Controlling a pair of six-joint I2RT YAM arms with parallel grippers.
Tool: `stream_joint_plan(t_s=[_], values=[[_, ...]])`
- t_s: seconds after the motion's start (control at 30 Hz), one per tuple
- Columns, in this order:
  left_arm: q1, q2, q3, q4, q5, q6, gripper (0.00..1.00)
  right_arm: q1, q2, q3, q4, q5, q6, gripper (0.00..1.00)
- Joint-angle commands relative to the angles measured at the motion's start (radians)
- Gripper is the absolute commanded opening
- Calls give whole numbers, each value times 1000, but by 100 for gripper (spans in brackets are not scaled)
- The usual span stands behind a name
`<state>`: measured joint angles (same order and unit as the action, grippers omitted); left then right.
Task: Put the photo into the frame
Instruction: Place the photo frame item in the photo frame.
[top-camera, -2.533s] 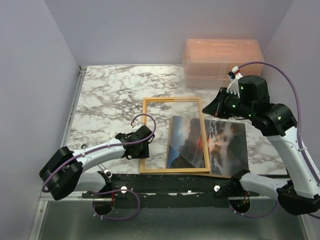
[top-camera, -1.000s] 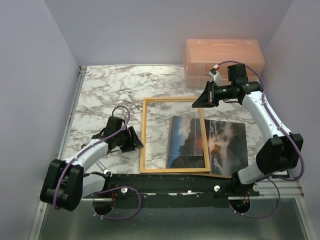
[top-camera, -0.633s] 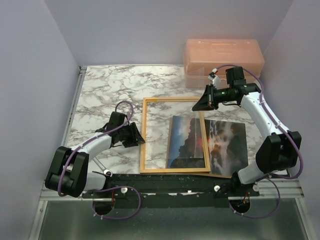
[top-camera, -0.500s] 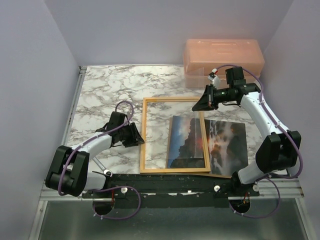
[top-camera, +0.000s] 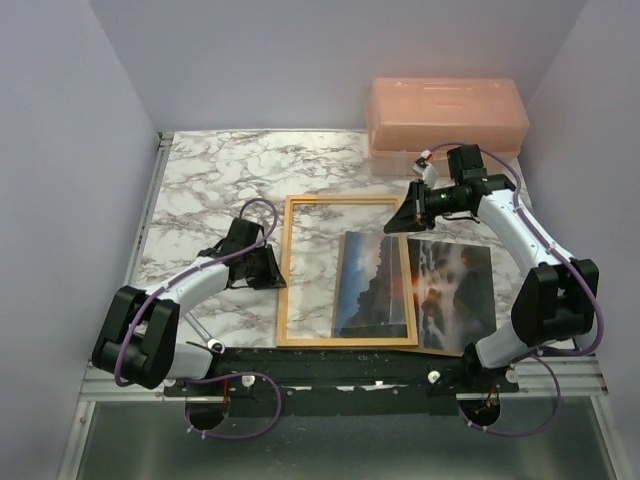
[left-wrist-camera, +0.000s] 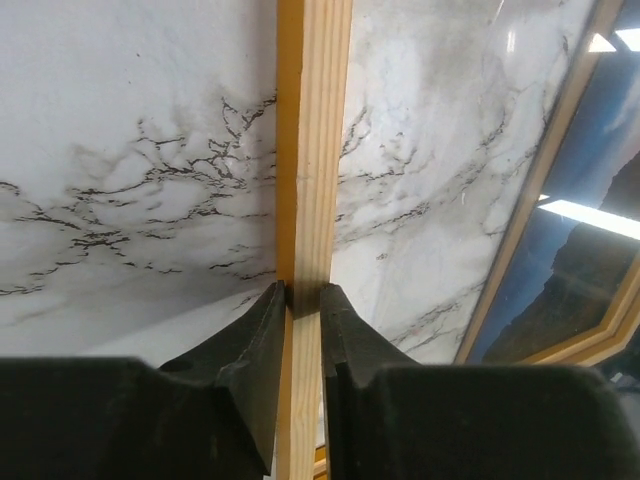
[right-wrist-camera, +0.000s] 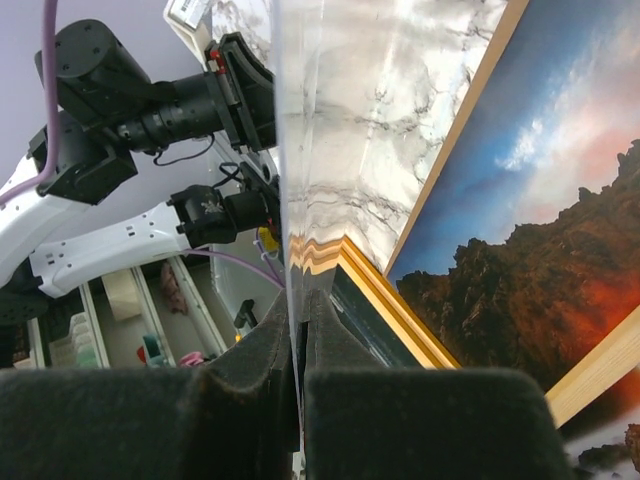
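Top ext: frame (top-camera: 340, 200) lengthwise near-far | photo (top-camera: 455, 295) crosswise under it | L pincer (left-wrist-camera: 303, 300) grips frame | R pincer (right-wrist-camera: 300, 330) nips clear sheet (right-wrist-camera: 300, 200)

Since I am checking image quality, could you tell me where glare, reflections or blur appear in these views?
Top view: evenly lit and sharp, the photo washed pale on its right half. Left wrist view: the frame rail crisp, white glare streaks at right. Right wrist view: the clear sheet shows a wavy, warped frame edge.
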<state>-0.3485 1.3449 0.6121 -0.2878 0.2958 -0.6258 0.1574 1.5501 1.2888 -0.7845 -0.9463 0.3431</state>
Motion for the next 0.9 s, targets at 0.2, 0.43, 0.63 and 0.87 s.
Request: stream_joint_plan(t_s=[0.2, 0.43, 0.63, 0.87], values=[[-7, 54, 75, -121, -82, 97, 10, -2, -59, -85, 95, -58, 28, 1], [-15, 93, 127, -163, -106, 107, 10, -4, -55, -130, 115, -64, 37, 1], [-30, 133, 176, -195, -136, 110, 10, -3, -75, -139, 107, -60, 32, 1], [-63, 124, 208, -246, -209, 109, 32, -3, -99, -145, 109, -41, 41, 1]])
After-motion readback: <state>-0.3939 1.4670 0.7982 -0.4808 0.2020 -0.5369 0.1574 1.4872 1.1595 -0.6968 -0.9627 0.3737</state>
